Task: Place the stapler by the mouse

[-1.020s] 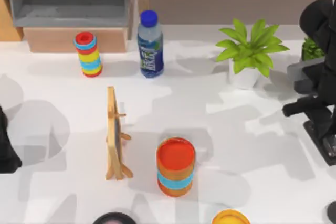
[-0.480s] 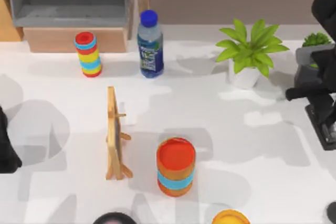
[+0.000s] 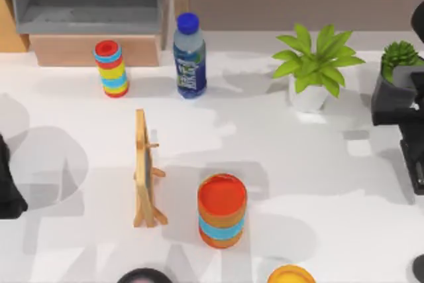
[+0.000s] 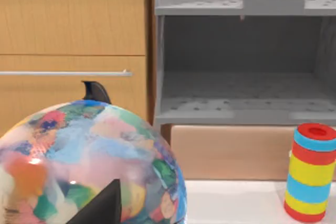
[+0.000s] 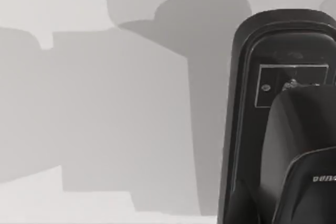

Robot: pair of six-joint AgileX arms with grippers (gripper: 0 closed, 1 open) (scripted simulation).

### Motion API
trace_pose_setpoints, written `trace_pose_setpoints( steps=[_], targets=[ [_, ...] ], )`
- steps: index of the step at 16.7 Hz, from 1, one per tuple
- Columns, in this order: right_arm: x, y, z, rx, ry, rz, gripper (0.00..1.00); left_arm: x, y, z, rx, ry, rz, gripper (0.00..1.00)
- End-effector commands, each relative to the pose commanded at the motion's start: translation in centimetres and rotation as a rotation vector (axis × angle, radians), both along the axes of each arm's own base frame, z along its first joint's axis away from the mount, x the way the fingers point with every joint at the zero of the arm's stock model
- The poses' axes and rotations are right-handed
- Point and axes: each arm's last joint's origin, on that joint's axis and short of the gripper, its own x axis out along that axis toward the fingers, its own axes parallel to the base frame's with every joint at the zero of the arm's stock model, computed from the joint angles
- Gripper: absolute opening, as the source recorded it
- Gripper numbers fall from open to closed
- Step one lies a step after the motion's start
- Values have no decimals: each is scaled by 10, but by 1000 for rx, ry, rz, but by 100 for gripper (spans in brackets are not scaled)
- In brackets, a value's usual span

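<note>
Right gripper [image 3: 416,164] at the table's right edge has drifted further right and back over the last second, carrying the stapler [image 5: 262,129] clamped between its fingers, lifted off the table. No mouse visible; placement not started. Left arm parked at left edge.

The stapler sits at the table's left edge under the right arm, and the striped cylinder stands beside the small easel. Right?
Not quite: the top view shows the stapler at the table's right edge, under the right arm. The striped cylinder does stand beside the small easel.
</note>
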Motion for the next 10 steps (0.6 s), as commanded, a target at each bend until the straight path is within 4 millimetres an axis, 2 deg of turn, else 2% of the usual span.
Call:
trace_pose_setpoints(
  steps=[5,10],
  targets=[
    [0,-1,-3,-1,9,-4,0,0,0,0,0,0,0,100],
    [0,-1,-3,-1,9,-4,38,0,0,0,0,0,0,100]
  ],
)
